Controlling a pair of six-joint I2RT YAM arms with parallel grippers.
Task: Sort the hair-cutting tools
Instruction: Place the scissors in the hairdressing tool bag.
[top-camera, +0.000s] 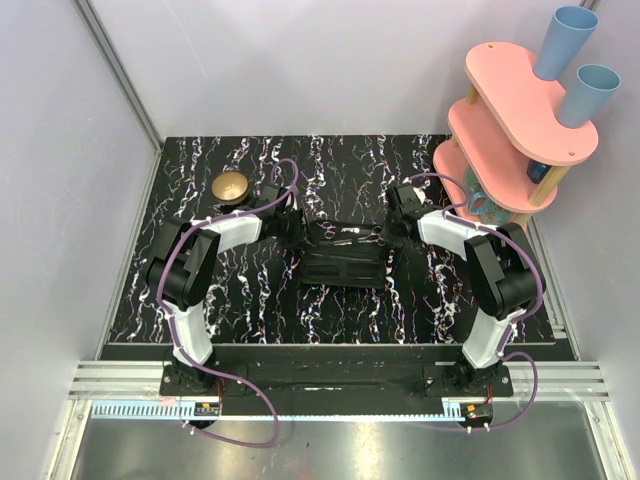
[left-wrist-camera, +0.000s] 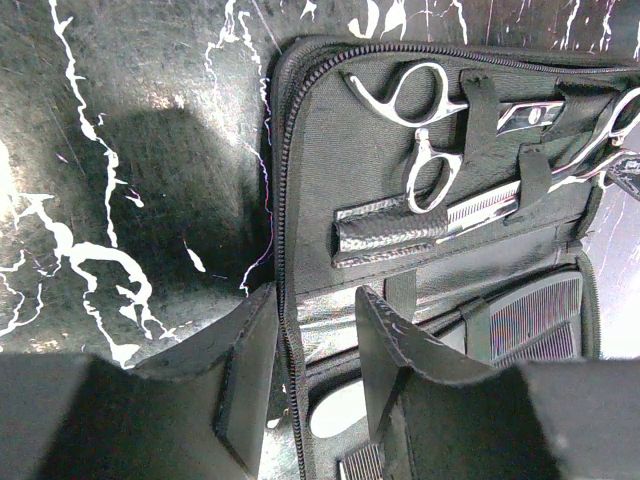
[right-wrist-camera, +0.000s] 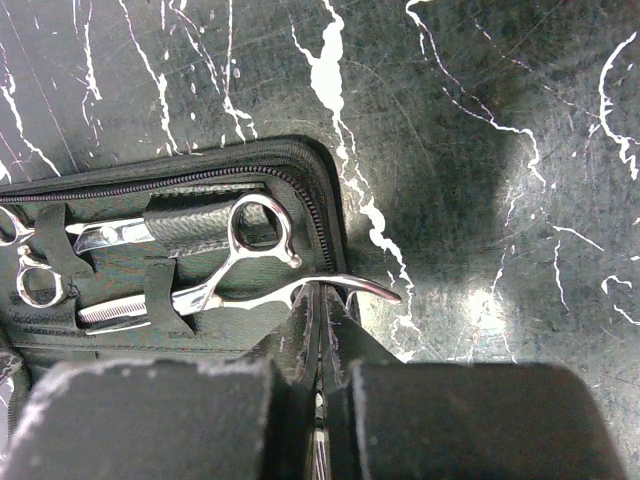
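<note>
A black folding case (top-camera: 345, 268) lies open in the middle of the table. The hair-cutting tools, silvery scissors (left-wrist-camera: 430, 130), are strapped in its upper flap (left-wrist-camera: 330, 150). My left gripper (left-wrist-camera: 315, 310) is open and straddles the case's zipped left edge without closing on it. At the case's right edge (right-wrist-camera: 322, 200), my right gripper (right-wrist-camera: 322, 290) is shut. Its tips sit right under the curved finger rest of another pair of scissors (right-wrist-camera: 240, 262), and I cannot tell whether they pinch it. Both grippers, left (top-camera: 298, 232) and right (top-camera: 392, 232), flank the case from above.
A small brass bowl (top-camera: 231, 186) stands at the back left. A pink three-tier shelf (top-camera: 520, 130) with blue cups (top-camera: 565, 40) stands at the back right. A comb (left-wrist-camera: 535, 322) sits in the case's lower flap. Grey walls enclose the marbled black table.
</note>
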